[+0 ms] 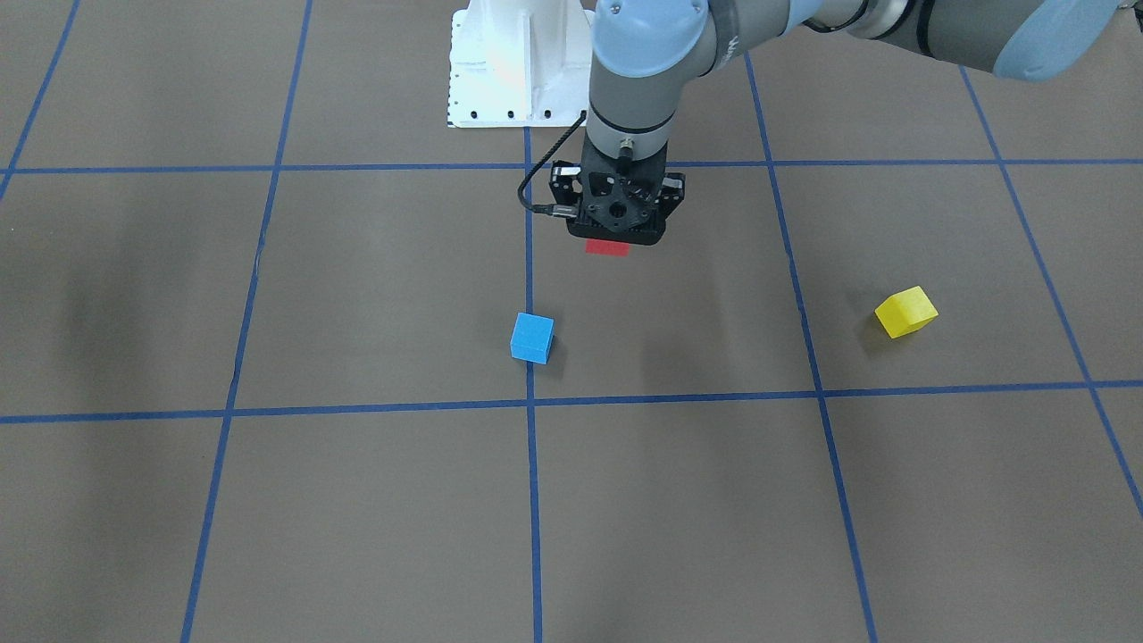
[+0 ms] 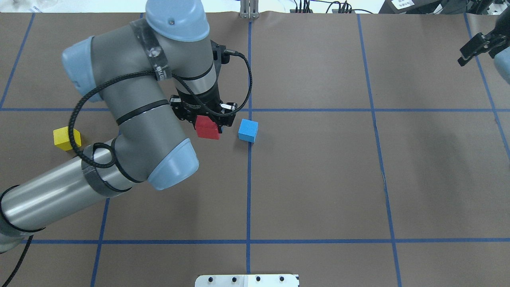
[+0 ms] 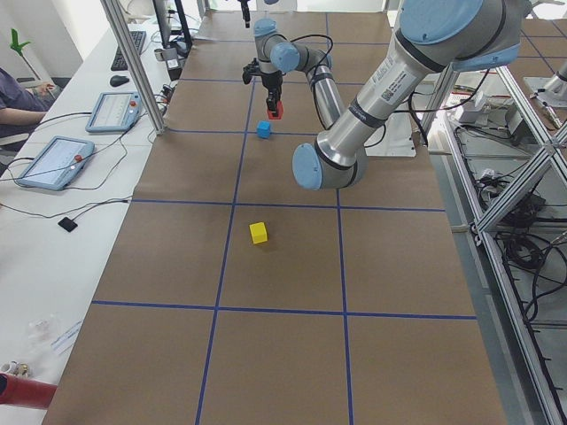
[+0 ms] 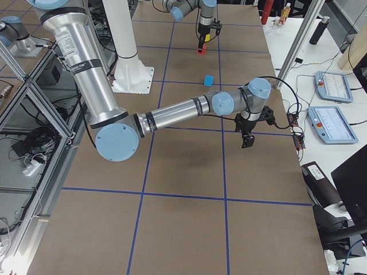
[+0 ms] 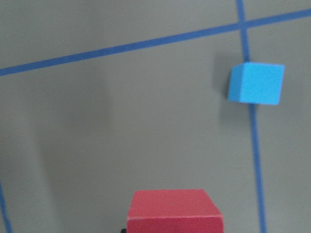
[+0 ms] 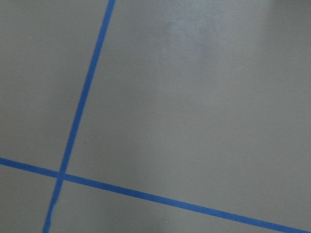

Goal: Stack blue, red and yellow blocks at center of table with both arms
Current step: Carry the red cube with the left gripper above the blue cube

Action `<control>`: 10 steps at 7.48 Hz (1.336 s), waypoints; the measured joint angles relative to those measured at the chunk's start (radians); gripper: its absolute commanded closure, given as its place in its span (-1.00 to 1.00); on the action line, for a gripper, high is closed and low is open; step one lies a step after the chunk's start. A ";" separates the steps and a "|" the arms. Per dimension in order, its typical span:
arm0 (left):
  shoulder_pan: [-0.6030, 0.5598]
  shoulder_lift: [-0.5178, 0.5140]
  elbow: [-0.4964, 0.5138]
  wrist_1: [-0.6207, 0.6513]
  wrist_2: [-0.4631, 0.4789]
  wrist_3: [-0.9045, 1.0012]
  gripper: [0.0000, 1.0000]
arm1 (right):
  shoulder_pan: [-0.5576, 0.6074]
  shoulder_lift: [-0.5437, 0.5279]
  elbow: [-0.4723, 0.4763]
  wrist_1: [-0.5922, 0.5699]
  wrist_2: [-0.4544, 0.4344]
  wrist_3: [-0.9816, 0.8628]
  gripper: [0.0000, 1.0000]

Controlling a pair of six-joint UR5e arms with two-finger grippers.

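My left gripper (image 2: pixel 208 124) is shut on the red block (image 2: pixel 207 128) and holds it above the table, just left of the blue block (image 2: pixel 248 130) near the table's centre. In the left wrist view the red block (image 5: pixel 174 211) sits at the bottom edge and the blue block (image 5: pixel 256 83) lies at the upper right. The front view shows the red block (image 1: pixel 607 247) under the left gripper (image 1: pixel 616 234), with the blue block (image 1: pixel 532 338) nearby. The yellow block (image 2: pixel 66 138) lies alone at the left. My right gripper (image 2: pixel 476 52) hangs empty and looks open at the far right edge.
Blue tape lines mark a grid on the brown table (image 2: pixel 318 179). The white robot base (image 1: pixel 513 67) stands at the robot's side of the table. Operator tablets (image 3: pixel 53 159) lie on a side bench beyond the table's far edge.
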 measured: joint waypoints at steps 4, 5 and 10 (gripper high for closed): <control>0.010 -0.062 0.208 -0.225 0.001 0.062 1.00 | 0.134 -0.124 -0.036 0.000 0.079 -0.091 -1.00; 0.012 -0.067 0.230 -0.251 0.002 0.066 1.00 | 0.148 -0.146 -0.035 0.001 0.086 -0.092 -1.00; 0.037 -0.071 0.260 -0.279 0.025 0.069 1.00 | 0.186 -0.261 0.021 0.004 0.103 -0.118 -1.00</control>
